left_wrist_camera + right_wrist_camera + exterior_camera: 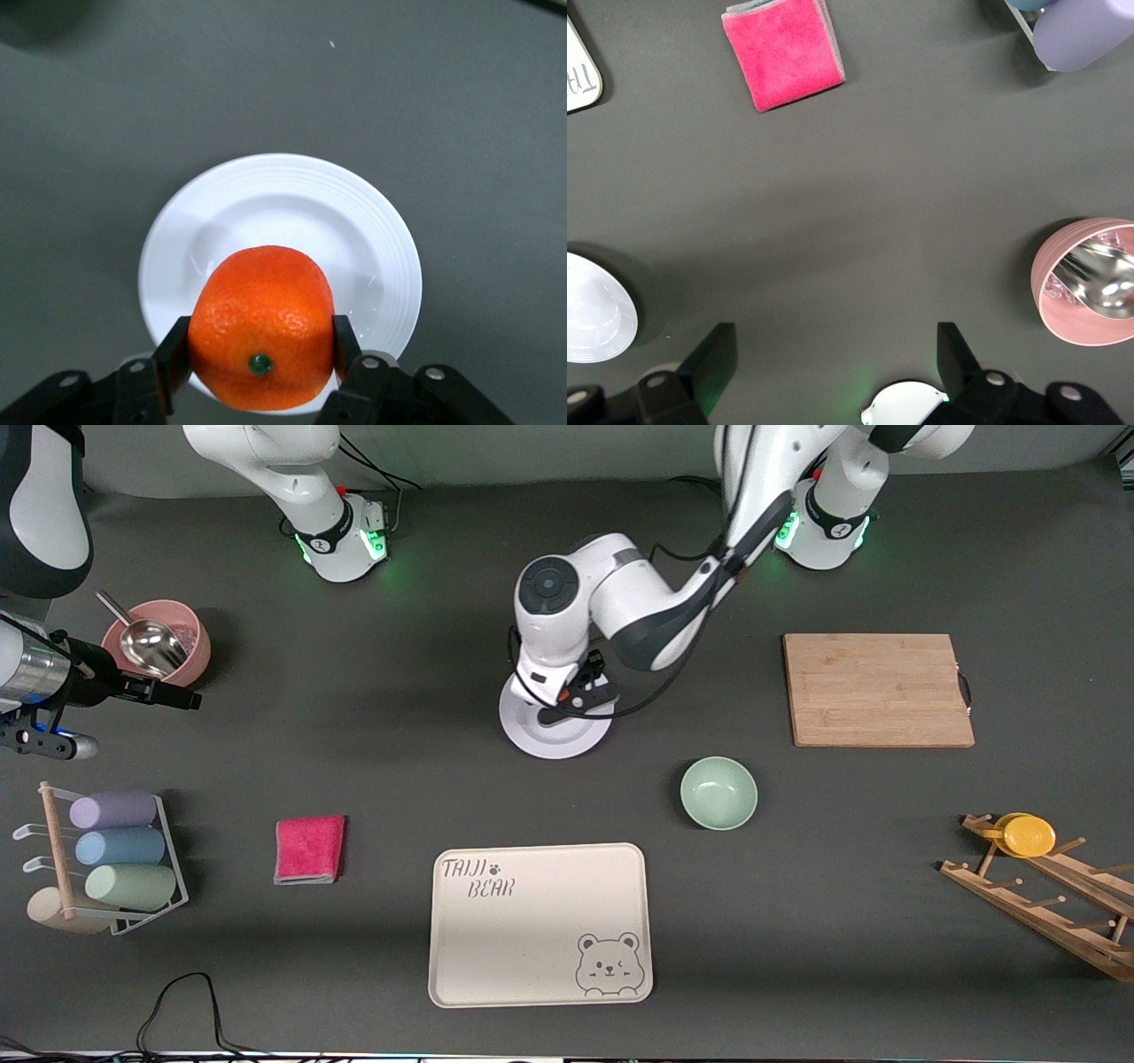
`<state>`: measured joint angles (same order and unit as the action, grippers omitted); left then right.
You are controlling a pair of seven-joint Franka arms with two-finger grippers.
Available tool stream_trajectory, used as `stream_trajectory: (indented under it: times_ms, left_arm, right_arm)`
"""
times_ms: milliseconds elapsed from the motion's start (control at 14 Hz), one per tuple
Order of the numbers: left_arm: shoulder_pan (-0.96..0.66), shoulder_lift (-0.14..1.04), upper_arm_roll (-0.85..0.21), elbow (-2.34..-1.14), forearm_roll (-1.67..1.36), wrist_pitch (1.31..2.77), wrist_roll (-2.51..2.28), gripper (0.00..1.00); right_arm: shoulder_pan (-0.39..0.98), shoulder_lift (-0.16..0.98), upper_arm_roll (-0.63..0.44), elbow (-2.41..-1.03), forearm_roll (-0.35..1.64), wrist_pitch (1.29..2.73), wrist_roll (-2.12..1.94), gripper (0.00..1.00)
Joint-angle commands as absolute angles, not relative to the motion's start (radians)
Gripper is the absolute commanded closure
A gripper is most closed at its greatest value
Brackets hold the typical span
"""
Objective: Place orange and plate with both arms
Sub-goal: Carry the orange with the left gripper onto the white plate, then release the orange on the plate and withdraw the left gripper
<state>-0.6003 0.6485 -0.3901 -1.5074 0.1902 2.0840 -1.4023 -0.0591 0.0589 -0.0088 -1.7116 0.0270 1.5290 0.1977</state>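
Left wrist view shows the left gripper (pixel 260 354) clamped on the orange (pixel 261 326), poised over the plate (pixel 372 239). Judged from this, lower straight toward the plate's well before letting go; its height above it is hard to gauge. Nearer the pink bowl (pixel 190 638), the right gripper (pixel 837 359) waits with fingers spread, empty.

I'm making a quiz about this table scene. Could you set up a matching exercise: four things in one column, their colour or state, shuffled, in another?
Things:
1. orange
2. plate
3. bowl
4. cloth

States:
A. pale green, empty
B. pink, folded
C. clamped in the left gripper
D. white, on the table under the orange

Pairs: 1-C, 2-D, 3-A, 4-B
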Motion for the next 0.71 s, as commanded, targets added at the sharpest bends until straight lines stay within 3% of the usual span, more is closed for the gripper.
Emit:
stream_trajectory:
  times_ms: [0,428,499,570,641]
  left_arm:
    - [-0.637,0.727,-0.371,-1.463,0.236,2.149,-1.451,1.00]
    - [-0.644,0.762,-0.371,-1.486,0.258,2.198,-1.454,1.00]
    - [-0.644,0.762,-0.371,-1.488,0.258,2.198,-1.454,0.88]
    - [-0.644,0.762,-0.371,-1.491,0.258,2.198,-1.454,0.49]
    - [-0.644,0.762,-0.371,-1.493,0.256,2.198,-1.454,0.00]
  right_arm:
    - [-0.051,0.054,-0.009,-1.690,-0.003,1.508,0.207,0.00]
    - [-0.041,0.066,-0.005,-1.635,-0.028,1.522,0.216,0.00]
    - [-0.041,0.067,-0.005,-1.632,-0.028,1.534,0.218,0.00]
    - [-0.043,0.066,-0.005,-1.632,-0.026,1.546,0.218,0.00]
    - [-0.043,0.066,-0.006,-1.631,-0.022,1.551,0.218,0.00]
